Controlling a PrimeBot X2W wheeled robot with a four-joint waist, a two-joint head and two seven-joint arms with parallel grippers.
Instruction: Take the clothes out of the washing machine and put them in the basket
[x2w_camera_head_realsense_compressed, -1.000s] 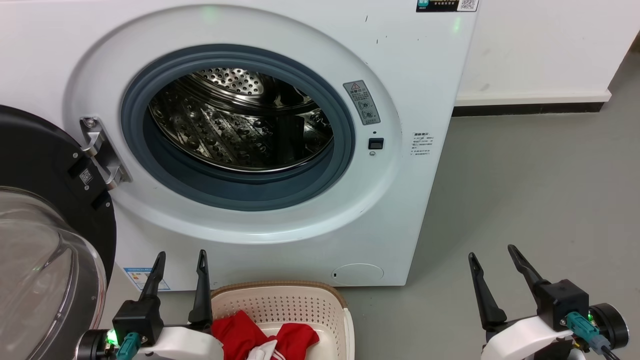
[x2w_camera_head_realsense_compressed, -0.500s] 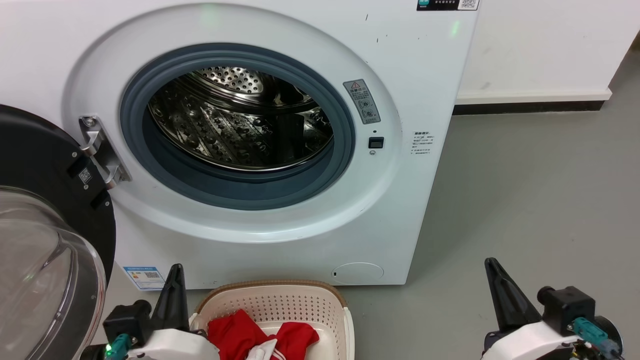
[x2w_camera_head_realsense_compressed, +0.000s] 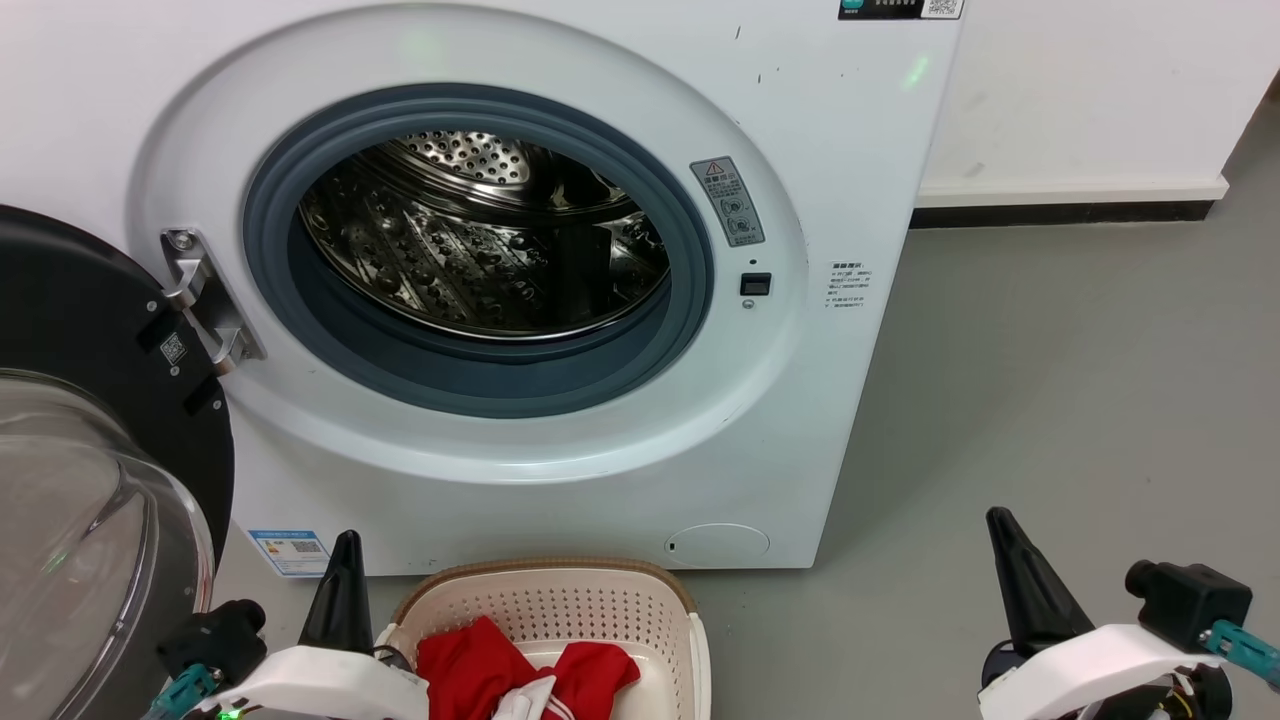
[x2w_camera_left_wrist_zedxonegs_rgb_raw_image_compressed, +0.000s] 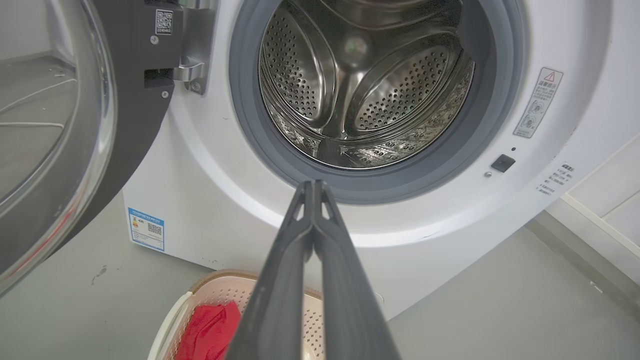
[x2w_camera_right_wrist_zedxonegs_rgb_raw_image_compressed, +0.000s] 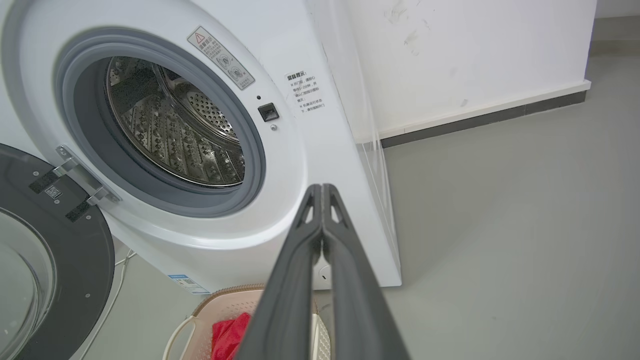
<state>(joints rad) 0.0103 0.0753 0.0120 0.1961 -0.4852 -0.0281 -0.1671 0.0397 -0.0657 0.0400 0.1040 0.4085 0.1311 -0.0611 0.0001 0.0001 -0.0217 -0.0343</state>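
The white washing machine (x2w_camera_head_realsense_compressed: 560, 70) stands with its door swung open to the left; its steel drum (x2w_camera_head_realsense_compressed: 480, 240) looks bare inside, as it does in the left wrist view (x2w_camera_left_wrist_zedxonegs_rgb_raw_image_compressed: 360, 90) and the right wrist view (x2w_camera_right_wrist_zedxonegs_rgb_raw_image_compressed: 175, 135). Red clothes (x2w_camera_head_realsense_compressed: 505, 665) with white trim lie in the cream basket (x2w_camera_head_realsense_compressed: 560, 600) on the floor in front of it; they also show in the left wrist view (x2w_camera_left_wrist_zedxonegs_rgb_raw_image_compressed: 207, 332) and the right wrist view (x2w_camera_right_wrist_zedxonegs_rgb_raw_image_compressed: 230, 335). My left gripper (x2w_camera_head_realsense_compressed: 345, 545) is shut just left of the basket, holding nothing. My right gripper (x2w_camera_head_realsense_compressed: 1000, 525) is shut over the floor at the right.
The open black-rimmed glass door (x2w_camera_head_realsense_compressed: 90, 480) fills the lower left, close to my left arm. Grey floor (x2w_camera_head_realsense_compressed: 1050, 400) stretches right of the machine up to a white wall with a dark baseboard (x2w_camera_head_realsense_compressed: 1060, 213).
Both grippers have gone from open to shut and dropped lower in the head view. The clothes and basket have stayed put.
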